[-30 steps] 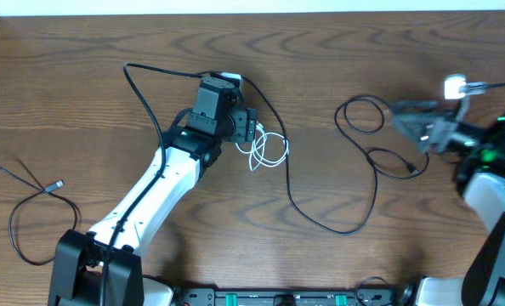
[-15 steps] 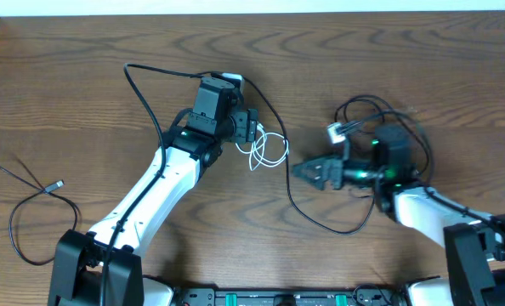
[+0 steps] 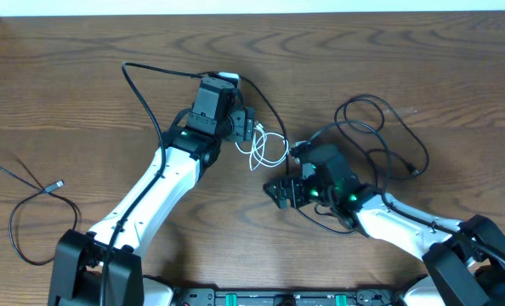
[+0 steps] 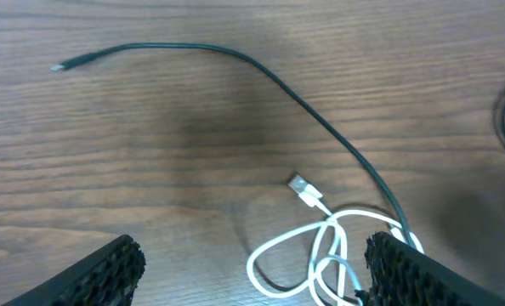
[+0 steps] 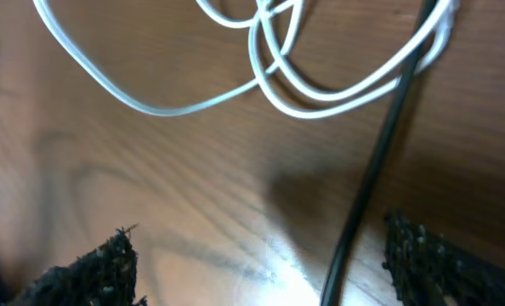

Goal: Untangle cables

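white cord (image 3: 268, 150): we see it coiled in loose loops, frame centre
black cords (image 4: 320, 124): we see one far left, one crossing centre and tangled right

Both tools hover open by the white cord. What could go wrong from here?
1. The black cord crosses the white cord just ahead of the right tool; closing there might pinch both and tighten the tangle.
2. The left tool sits close by over the same white cord, so the two tools may collide.

Looks like a robotics lab: a wood-grain surface (image 3: 65, 93), a left arm (image 3: 155, 191) and right arm (image 3: 405, 225) mounted at its near edge.
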Robot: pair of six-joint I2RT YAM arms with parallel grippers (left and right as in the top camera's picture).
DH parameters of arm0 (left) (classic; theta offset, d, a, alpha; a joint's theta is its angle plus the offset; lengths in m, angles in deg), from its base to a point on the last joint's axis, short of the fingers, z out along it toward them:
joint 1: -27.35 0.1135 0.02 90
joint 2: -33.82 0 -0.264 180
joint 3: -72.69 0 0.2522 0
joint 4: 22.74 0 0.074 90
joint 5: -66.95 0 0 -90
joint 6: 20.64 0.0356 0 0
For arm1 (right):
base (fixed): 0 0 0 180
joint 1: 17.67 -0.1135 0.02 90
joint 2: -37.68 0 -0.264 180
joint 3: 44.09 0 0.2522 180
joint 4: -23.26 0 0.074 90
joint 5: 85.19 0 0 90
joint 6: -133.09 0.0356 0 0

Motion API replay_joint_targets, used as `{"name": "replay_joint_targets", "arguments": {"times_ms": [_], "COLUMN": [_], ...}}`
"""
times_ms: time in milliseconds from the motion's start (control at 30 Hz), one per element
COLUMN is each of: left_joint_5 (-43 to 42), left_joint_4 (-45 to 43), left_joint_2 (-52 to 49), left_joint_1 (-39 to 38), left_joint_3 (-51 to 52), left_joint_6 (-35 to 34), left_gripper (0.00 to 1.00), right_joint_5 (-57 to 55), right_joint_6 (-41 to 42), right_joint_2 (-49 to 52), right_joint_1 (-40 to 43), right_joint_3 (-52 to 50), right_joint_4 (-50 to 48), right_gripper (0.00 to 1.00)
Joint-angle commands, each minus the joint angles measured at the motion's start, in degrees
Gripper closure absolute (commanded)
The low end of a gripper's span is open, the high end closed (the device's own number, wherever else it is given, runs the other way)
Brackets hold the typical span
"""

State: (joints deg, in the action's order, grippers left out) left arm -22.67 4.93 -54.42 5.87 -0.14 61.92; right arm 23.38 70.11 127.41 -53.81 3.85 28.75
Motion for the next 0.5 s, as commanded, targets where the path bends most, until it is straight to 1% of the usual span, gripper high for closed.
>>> {"name": "replay_joint_targets", "arguments": {"times_ms": [0,67,133,200,300,467], "left_joint_5": [2.32,3.21,3.34,3.34,3.34,3.30], "left_joint_4": [0.17,0.20,0.20,0.20,0.20,0.44], "left_joint_2": [0.15,0.15,0.15,0.15,0.15,0.15], "left_joint_1": [0.31,0.31,0.31,0.31,0.31,0.31], "left_joint_3": [-0.42,-0.42,-0.42,-0.42,-0.42,-0.42], "left_joint_6": [0.20,0.17,0.20,0.17,0.17,0.13], "left_gripper": [0.16,0.16,0.16,0.16,0.16,0.16], "right_joint_5": [-11.89,-18.75,-22.47,-25.14,-27.96,-28.94], "right_joint_6": [-2.49,-2.49,-2.47,-2.19,-0.70,-0.72], "right_joint_2": [-0.59,-0.59,-0.59,-0.59,-0.48,-0.07], "right_joint_1": [-3.21,-5.55,-6.82,-7.87,-8.22,-8.22], "right_joint_3": [5.92,9.35,10.91,11.63,11.63,11.63], "right_joint_4": [5.60,12.09,15.13,16.87,18.56,18.80], "right_gripper": [0.08,0.12,0.16,0.19,0.20,0.21]}}
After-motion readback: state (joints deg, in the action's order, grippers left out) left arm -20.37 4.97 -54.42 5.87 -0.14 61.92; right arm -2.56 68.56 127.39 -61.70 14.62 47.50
